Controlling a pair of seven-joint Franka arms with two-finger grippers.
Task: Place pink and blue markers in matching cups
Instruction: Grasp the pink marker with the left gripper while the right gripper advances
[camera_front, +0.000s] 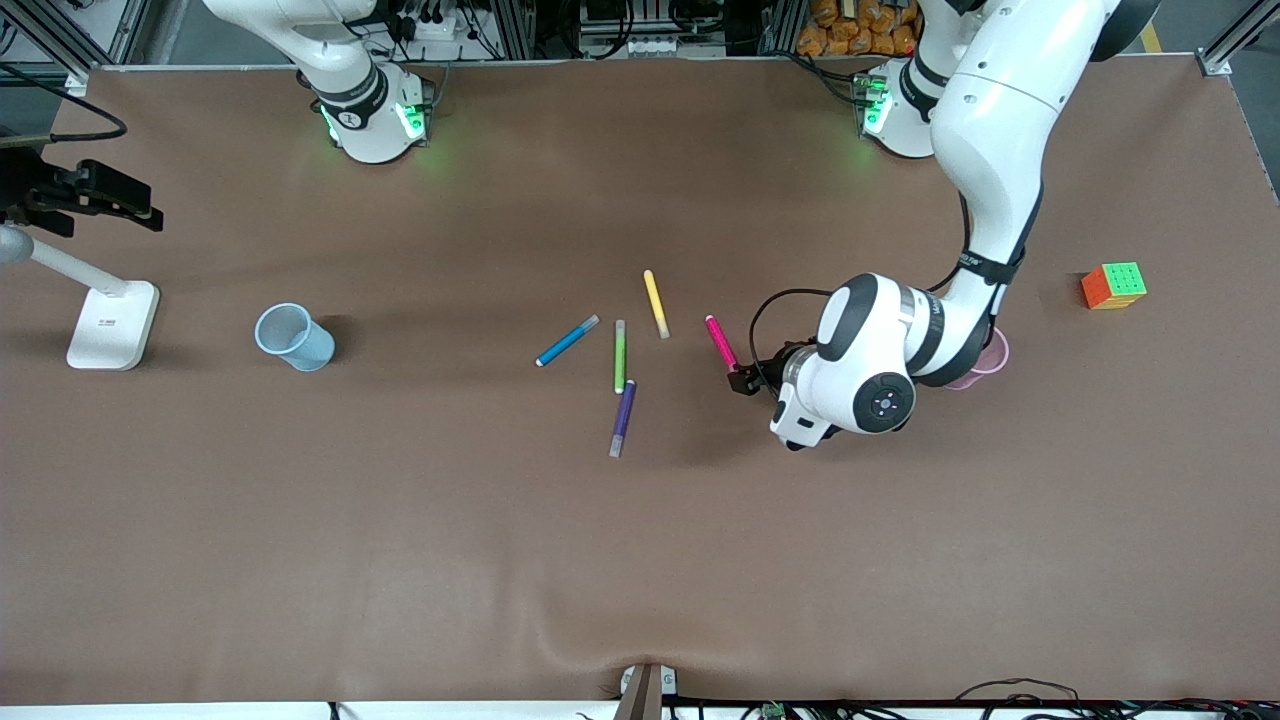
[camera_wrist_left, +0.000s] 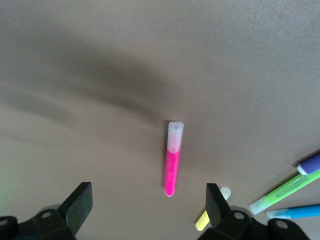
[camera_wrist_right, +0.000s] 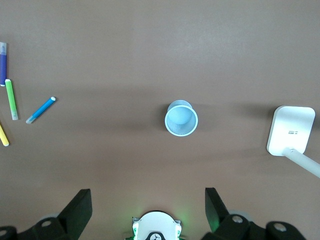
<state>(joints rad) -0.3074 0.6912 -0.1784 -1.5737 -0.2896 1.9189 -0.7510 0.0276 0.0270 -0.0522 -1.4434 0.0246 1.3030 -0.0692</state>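
The left gripper (camera_front: 742, 380) hangs low over the near end of the pink marker (camera_front: 721, 342), fingers spread wide and holding nothing. In the left wrist view the pink marker (camera_wrist_left: 172, 159) lies between the two fingers (camera_wrist_left: 80, 206), not touched by either, its long axis running straight away from the wrist and across the line that joins the fingertips. A straight descent would therefore put one finger on each side of the barrel.

The pink marker lies on the table, angled, with its far end tilted toward the right arm's end. The pink cup (camera_front: 990, 358) stands just beside the left arm, mostly hidden under the forearm.

The right gripper (camera_wrist_right: 148, 210) waits high over the table, fingers spread and empty. The blue cup (camera_front: 294, 337) stands toward the right arm's end, and the blue marker (camera_front: 567, 341) lies mid-table, well apart from it.
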